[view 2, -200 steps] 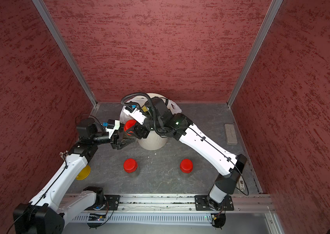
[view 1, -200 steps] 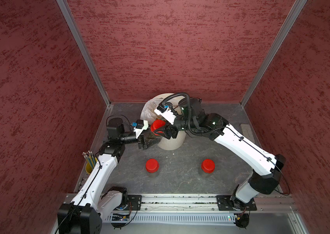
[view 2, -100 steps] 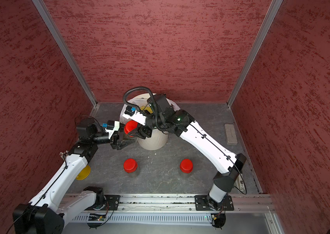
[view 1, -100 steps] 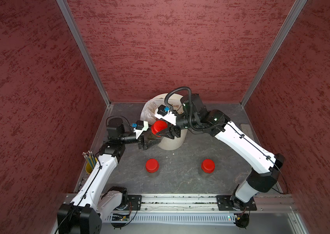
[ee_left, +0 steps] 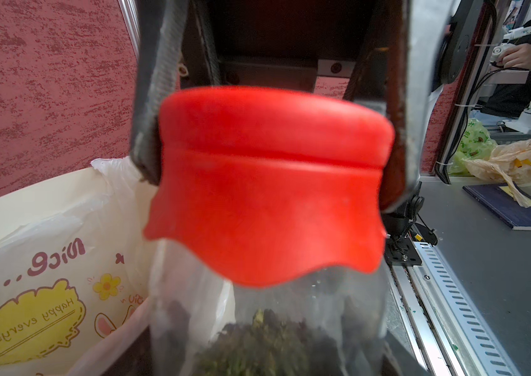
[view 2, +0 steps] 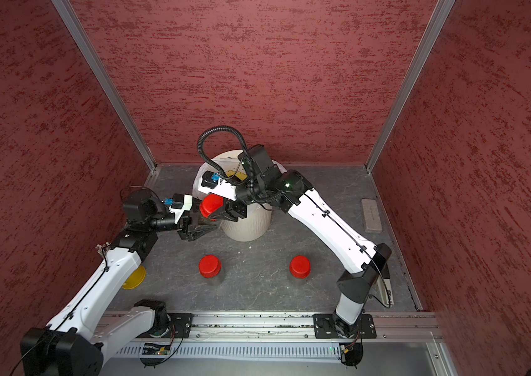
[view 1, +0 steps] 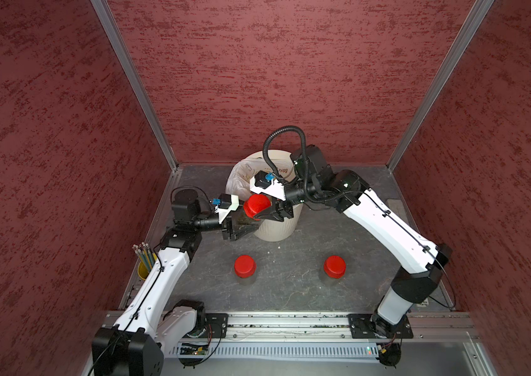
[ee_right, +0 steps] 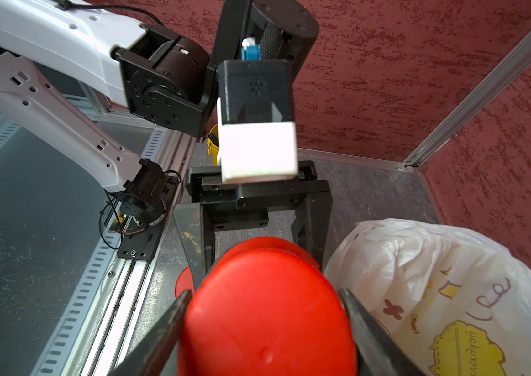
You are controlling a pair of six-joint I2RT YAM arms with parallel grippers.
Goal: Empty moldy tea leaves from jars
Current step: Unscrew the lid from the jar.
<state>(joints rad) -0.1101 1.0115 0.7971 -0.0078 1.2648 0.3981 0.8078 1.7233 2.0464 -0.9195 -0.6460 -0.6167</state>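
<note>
Beside the bin, my left gripper is shut on the clear body of a jar with dark green tea leaves inside. My right gripper comes from the other side and is shut on that jar's red lid, one finger on each side of the lid. In the left wrist view the lid still covers the jar's mouth. Two more jars with red lids stand upright on the floor nearer the front, and both top views show them.
The cream ribbed bin with a white printed bag stands at the back centre, right behind the held jar. A yellow cup of pencils sits at the left edge. A grey block lies at the right. Red walls enclose three sides.
My right wrist has turned while gripping the lid, and its cable loop has risen. The lid now sits more tilted. My left arm has stayed where it was.
</note>
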